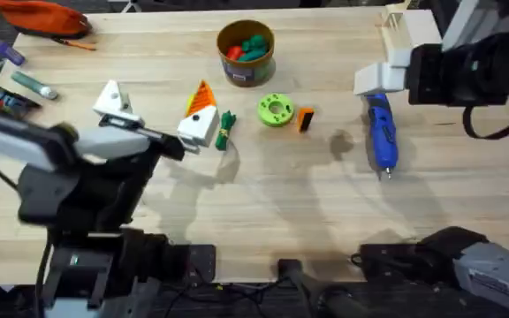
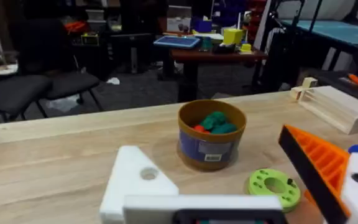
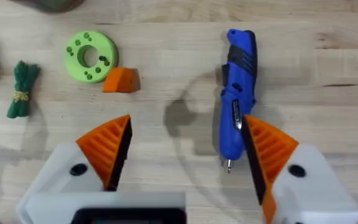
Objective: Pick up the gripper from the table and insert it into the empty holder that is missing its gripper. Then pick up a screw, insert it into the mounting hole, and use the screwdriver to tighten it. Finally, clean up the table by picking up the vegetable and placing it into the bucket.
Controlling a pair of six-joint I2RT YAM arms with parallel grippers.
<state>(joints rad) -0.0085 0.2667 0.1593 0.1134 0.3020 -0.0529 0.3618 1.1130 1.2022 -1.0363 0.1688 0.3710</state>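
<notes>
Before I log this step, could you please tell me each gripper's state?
Left gripper: open, holding nothing.
Right gripper: open, holding nothing.

Bright, even overhead light casts soft shadows on the table (image 1: 263, 203); near arms blur darkly

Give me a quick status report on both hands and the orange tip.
Right hand open above the screwdriver. Left hand open, holder bare. Orange gripper on the table beside the green disc, nothing on it.

Dark chairs (image 2: 17, 90), cluttered desk (image 2: 216, 53), grey floor (image 2: 135, 87) behind.
</notes>
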